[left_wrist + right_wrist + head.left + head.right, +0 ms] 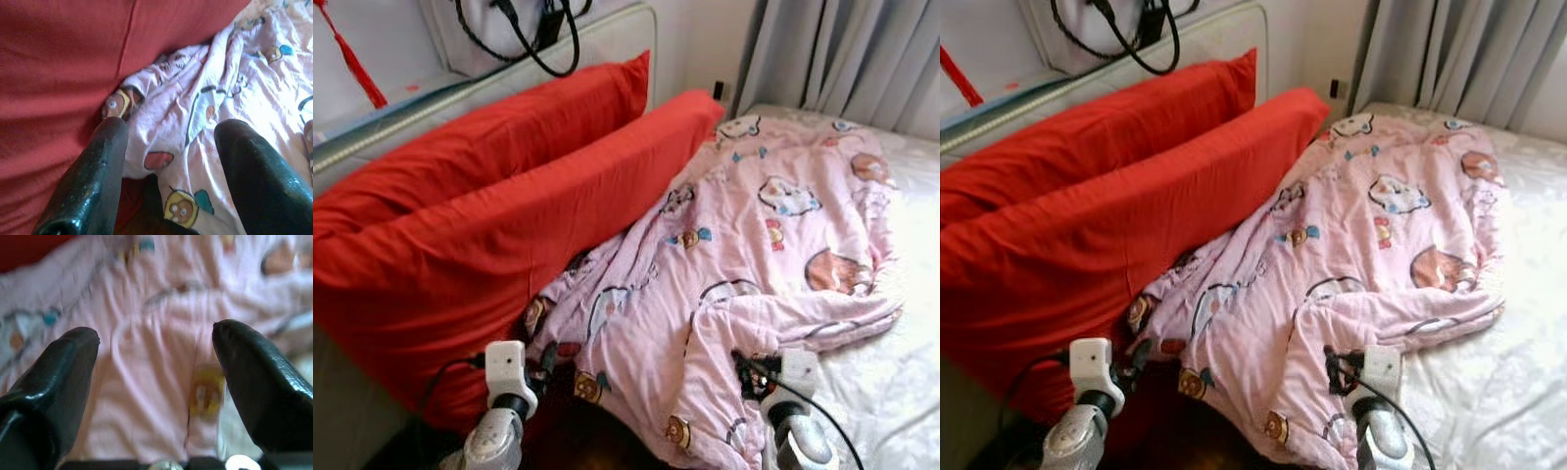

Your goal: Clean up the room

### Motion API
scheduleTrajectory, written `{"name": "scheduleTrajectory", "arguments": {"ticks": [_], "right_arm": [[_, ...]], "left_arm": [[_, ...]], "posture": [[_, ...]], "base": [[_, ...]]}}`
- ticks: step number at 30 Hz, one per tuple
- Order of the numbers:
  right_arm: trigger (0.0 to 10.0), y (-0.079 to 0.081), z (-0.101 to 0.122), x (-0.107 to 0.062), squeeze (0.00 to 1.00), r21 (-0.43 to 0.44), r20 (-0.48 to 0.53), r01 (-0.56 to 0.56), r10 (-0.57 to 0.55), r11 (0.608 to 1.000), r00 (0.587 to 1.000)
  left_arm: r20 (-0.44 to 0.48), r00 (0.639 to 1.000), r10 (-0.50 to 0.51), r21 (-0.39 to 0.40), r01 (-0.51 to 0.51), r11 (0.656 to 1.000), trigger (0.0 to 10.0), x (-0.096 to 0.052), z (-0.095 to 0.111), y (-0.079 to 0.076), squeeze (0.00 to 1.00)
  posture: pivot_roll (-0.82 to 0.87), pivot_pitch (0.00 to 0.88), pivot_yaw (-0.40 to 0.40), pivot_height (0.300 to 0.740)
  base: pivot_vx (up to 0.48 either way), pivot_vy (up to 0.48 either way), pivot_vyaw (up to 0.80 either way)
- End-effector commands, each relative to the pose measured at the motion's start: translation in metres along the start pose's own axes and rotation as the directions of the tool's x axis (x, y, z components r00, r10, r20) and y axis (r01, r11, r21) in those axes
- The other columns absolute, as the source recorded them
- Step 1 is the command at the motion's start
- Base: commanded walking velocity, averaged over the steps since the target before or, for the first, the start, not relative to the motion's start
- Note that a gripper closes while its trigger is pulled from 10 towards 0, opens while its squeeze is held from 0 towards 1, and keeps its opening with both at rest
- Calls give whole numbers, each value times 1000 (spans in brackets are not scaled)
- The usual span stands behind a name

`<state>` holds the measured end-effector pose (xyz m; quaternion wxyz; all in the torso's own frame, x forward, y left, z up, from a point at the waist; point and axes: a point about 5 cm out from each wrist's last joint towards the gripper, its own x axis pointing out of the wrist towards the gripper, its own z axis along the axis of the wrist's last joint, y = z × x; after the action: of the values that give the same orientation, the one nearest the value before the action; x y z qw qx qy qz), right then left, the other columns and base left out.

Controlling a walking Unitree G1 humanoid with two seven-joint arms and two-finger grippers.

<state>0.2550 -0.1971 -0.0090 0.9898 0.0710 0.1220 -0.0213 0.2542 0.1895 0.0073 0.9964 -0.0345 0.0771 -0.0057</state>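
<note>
Quilt (pixel 773 245) first: pink, cartoon-printed, lying crumpled across the white mattress (pixel 891 392), its upper edge bunched against the two red pillows (pixel 480 215) that lean on the headboard (pixel 607 34). Both arms are in low at the near edge of the bed. Left gripper (pixel 168 147) sits where quilt meets the front pillow, fingers apart, a fold of printed fabric lying between them but not pinched. Right gripper (pixel 156 357) hangs over a thick rolled ridge of the quilt nearer the mattress side, fingers (pixel 259 382) spread wide with nothing clamped.

Looks like the step is taking hold of the near hem so the cover can be drawn flat. To do that cleanly, each gripper wants a real fold, not just the top skin of cloth, so sink the fingertips past the ridge before closing. Left side has to stay on pink fabric and off the pillowcase beside it. Grab at matching points along the hem, or the quilt will skew when pulled.
</note>
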Motion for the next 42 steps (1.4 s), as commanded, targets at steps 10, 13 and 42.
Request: {"name": "scheduleTrajectory", "arguments": {"ticks": [10, 13, 42], "right_arm": [[10000, -5, 8, -10, 0, -94, 75, -27, 34, 995, 997], [10000, 0, 9, -3, 0, -87, 44, -2, 6, 996, 999], [10000, 17, 11, -4, 0, -32, 32, -58, 59, 998, 998]], "left_arm": [[66, 998, -3, 14, 2, 1000, 10000, -10, 11, 10, 0], [61, 998, -3, 5, 3, 1000, 10000, -7, 10, 6, 0], [56, 998, 2, -31, -1, 1000, 10000, -3, 19, -1, 0]], "posture": [[29, 66, 13, 740], [16, 50, 18, 735], [33, 93, 14, 673]], "base": [[0, 0, 0], [0, 0, 0], [0, 0, 0]]}}
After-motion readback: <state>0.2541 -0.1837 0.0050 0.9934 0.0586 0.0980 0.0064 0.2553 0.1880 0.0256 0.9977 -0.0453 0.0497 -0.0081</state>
